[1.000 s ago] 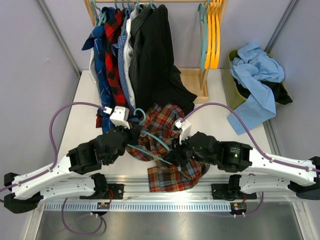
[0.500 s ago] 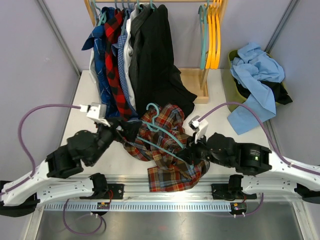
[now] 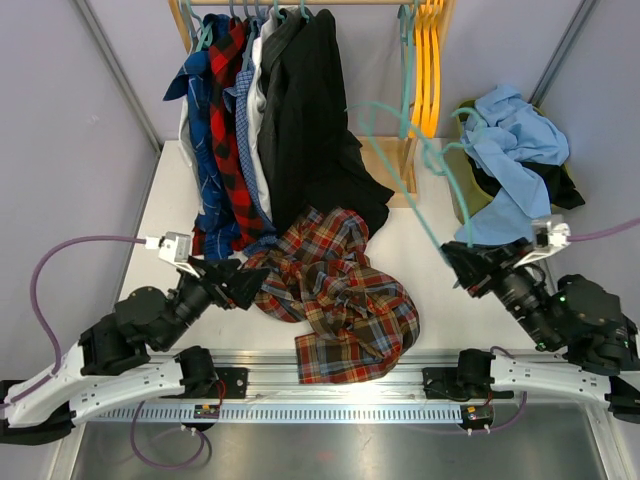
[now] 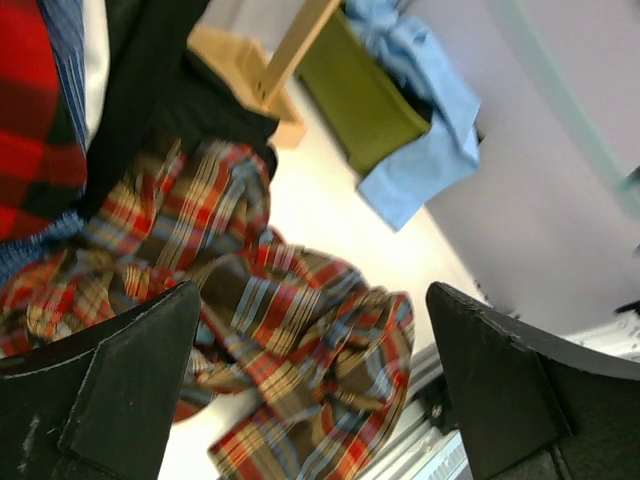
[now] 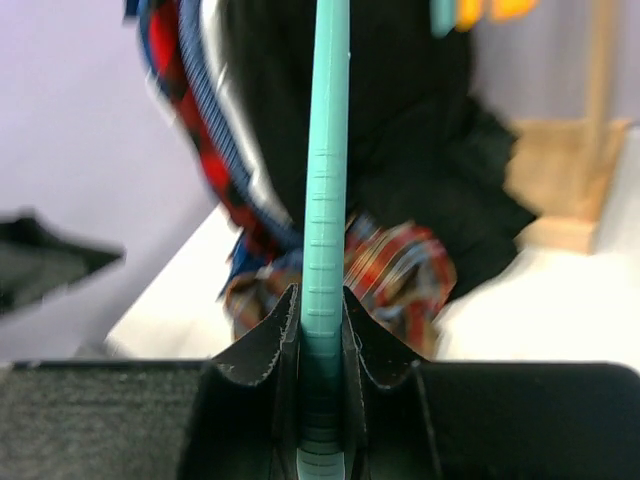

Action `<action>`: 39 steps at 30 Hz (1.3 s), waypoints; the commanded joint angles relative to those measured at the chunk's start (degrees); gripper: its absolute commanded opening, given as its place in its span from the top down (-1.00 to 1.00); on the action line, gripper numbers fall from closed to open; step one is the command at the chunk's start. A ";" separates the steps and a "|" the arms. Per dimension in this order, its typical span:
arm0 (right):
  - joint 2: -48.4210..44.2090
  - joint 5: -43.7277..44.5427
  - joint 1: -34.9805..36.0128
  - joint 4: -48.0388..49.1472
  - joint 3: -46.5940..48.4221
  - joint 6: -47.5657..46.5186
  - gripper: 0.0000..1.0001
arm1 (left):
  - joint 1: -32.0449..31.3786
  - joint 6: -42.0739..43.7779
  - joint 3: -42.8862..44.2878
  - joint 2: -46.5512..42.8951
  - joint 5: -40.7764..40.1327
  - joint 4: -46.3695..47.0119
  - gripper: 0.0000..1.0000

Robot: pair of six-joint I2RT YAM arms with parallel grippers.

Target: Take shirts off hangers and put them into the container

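Note:
The brown-red plaid shirt [image 3: 345, 300] lies crumpled on the table at the near edge, free of its hanger. My right gripper [image 3: 462, 265] is shut on a teal hanger [image 3: 447, 185], held in the air to the right of the shirt; that hanger looks blurred. In the right wrist view the hanger's bar [image 5: 325, 180] runs straight up between my shut jaws [image 5: 322, 320]. My left gripper [image 3: 238, 282] stands open at the shirt's left edge, nothing between its fingers [image 4: 110, 390]. Plaid cloth [image 4: 280, 300] shows below them. The olive-green container [image 3: 462, 165] holds a light blue shirt [image 3: 515, 150].
Several shirts [image 3: 265, 110] hang on the wooden rack at the back, a black one [image 3: 310, 130] trailing onto the table. Empty teal [image 3: 407, 70] and orange-yellow hangers [image 3: 430, 60] hang at the rack's right end. The rack's wooden foot [image 3: 390, 165] stands beside the container.
My left gripper opened and drew back to the left. My right arm swung right and up, carrying the teal hanger away from the plaid shirt, which stayed on the table.

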 commanded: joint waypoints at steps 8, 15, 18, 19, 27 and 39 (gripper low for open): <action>16.42 16.54 0.19 18.10 5.28 -16.72 1.00 | -0.06 -3.95 -4.48 -0.32 4.21 2.62 -0.98; 25.32 6.81 -9.61 21.38 12.04 -19.39 1.00 | -0.15 -3.42 -5.54 0.47 5.35 4.38 -0.98; 30.41 -2.95 -19.63 17.51 16.44 -15.26 1.00 | -0.15 -3.51 -5.98 0.39 5.79 4.90 -0.98; 31.73 -6.28 -21.24 17.16 18.18 -14.97 1.00 | -0.15 -3.51 -6.06 0.21 5.97 4.91 -0.98; 45.88 -25.19 -37.41 13.99 29.96 -10.59 1.00 | -0.15 -4.13 -6.94 -1.64 6.06 4.47 -0.98; 61.18 -38.65 -49.99 8.98 46.50 -8.73 1.00 | -0.15 -3.95 -6.68 -3.39 5.79 3.32 -0.98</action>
